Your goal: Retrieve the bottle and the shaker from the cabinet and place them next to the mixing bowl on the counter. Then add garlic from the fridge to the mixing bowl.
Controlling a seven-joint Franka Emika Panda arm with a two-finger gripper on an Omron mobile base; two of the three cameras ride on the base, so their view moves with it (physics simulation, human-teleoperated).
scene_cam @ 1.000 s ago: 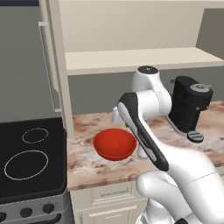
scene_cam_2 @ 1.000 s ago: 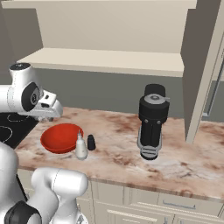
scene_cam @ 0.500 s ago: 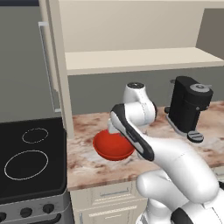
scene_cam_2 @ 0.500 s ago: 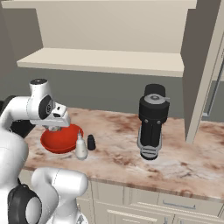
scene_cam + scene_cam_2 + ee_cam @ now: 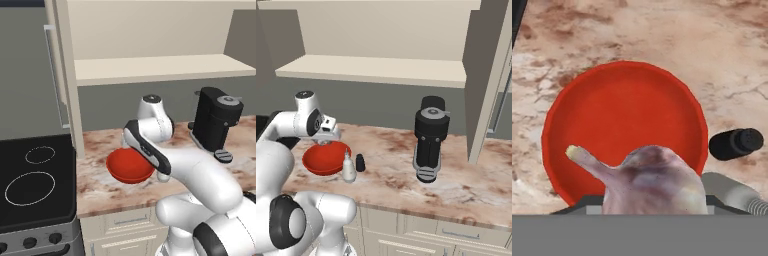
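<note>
The garlic point(image 5: 654, 180), a lumpy whitish bulb with a pointed stem, hangs over the glossy red mixing bowl point(image 5: 326, 159) on the mottled bench point(image 5: 406, 175). The whitish bottle point(image 5: 348, 168) and black shaker point(image 5: 360, 162) stand upright just right of the bowl.

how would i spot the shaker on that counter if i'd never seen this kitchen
Find the red bowl on the marble counter. Two small things stand beside it. The shaker is the short black cylinder, behind the taller whitish bottle and far smaller than the black coffee machine.

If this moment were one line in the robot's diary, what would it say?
step: garlic to bowl | claw: shut on garlic, above mixing bowl | bottle and shaker: on counter beside bowl | garlic: not yet released
</note>
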